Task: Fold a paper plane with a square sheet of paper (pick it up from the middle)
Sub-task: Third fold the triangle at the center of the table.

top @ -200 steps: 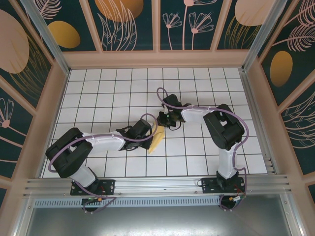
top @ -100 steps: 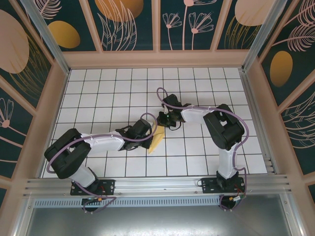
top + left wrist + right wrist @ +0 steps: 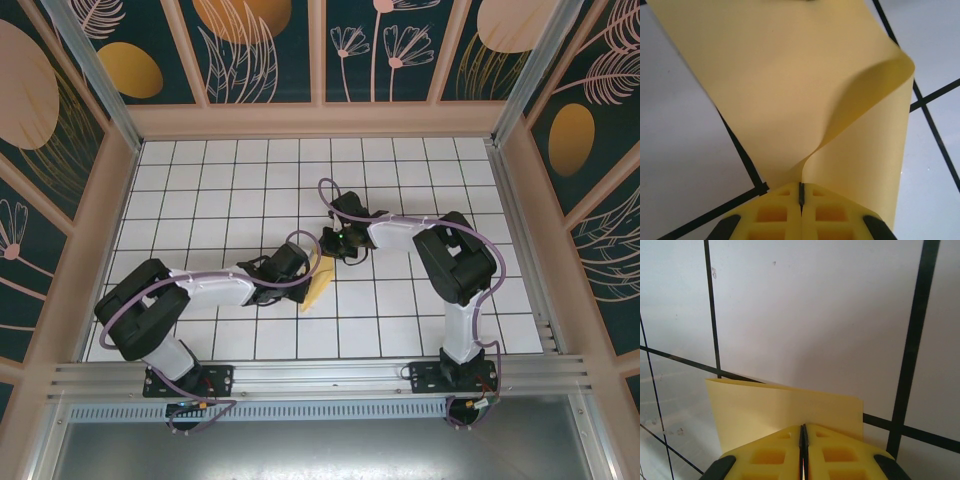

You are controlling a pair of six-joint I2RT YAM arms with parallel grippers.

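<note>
While the left gripper is pinching a raised fold of the yellow sheet of paper with its jaws pressed together, the right gripper is clamping the sheet's far edge, jaws likewise closed on it. The paper is sitting near the middle of the white grid table, between both grippers, one flap curling upward

One sheet of paper, one gridded table, two arms: left arm, right arm.
</note>
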